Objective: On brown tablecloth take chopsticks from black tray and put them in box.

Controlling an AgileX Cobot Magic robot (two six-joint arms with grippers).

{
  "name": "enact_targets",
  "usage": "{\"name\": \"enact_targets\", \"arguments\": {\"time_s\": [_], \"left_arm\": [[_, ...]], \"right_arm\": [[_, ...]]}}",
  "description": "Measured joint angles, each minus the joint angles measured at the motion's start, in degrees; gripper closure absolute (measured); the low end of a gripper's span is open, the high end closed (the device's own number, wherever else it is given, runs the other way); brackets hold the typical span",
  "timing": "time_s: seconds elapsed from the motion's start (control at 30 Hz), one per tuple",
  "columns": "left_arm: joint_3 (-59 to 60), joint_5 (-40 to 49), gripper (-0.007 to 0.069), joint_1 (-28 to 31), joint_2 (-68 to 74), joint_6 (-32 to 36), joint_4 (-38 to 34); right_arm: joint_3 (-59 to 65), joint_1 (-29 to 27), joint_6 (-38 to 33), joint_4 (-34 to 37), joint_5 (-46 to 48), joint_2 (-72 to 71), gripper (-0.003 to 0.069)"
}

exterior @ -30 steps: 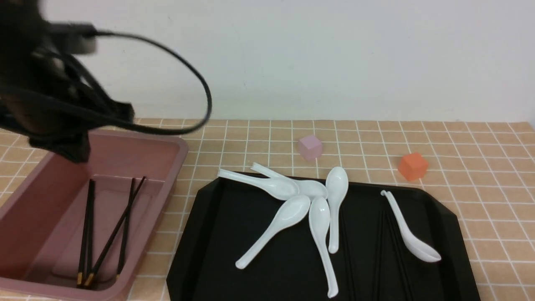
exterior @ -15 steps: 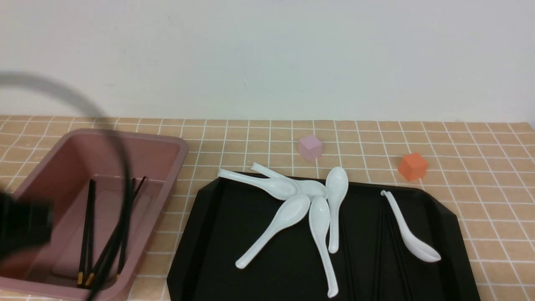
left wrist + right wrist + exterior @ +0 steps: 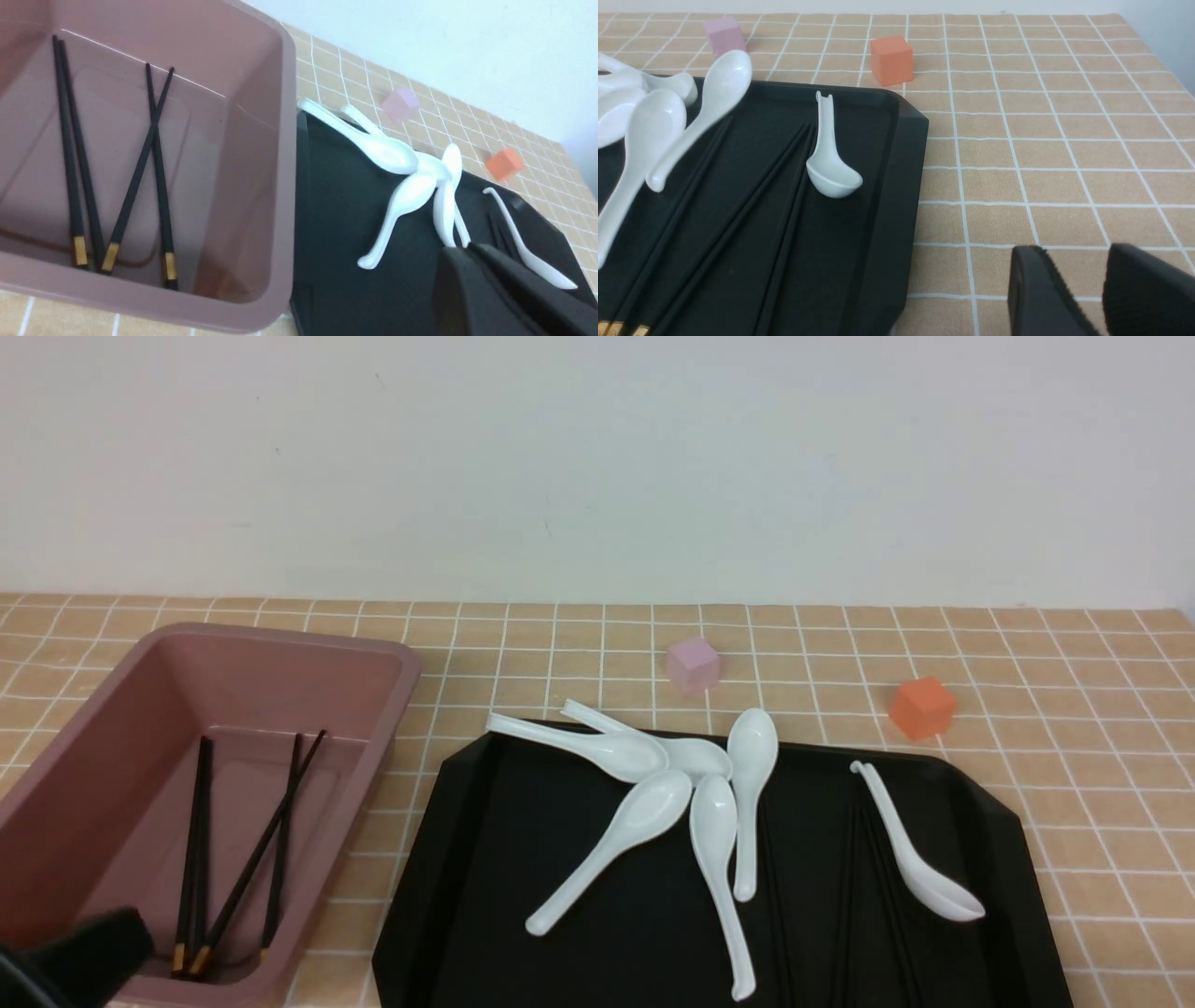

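Presently, four chopsticks [image 3: 252, 871] lie in the pink box [image 3: 378, 747] at the left of the front frame, two crossing; three more lie in the black tray [image 3: 560, 952], lower right of centre. The left claw [image 3: 460, 249] is clenched with nothing between its tips; the right claw [image 3: 1069, 252] stands parted, over tan cloth [image 3: 1017, 186].

Black, gold-banded chopsticks [image 3: 247, 877] lie in the box [image 3: 378, 737] and tray [image 3: 560, 980]
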Motion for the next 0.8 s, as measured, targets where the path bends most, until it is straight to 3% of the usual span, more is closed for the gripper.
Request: {"name": "enact_targets", "arguments": {"time_s": [0.43, 0.67, 0.8], "left_arm": [[1.69, 0.37, 0.0637, 0.00, 0.00, 0.57, 1.23], [5.57, -1.99, 0.0637, 0.00, -7.11, 11.32, 4.13], [9.89, -2.52, 0.0636, 3.13, -15.27, 13.14, 4.28]], "right_arm": [[0.00, 0.00, 0.00, 0.00, 0.00, 0.00, 0.0419], [0.00, 0.00, 0.00, 0.00, 0.00, 0.00, 0.0419], [0.00, 0.00, 0.00, 0.00, 0.00, 0.00, 0.0419]]}}
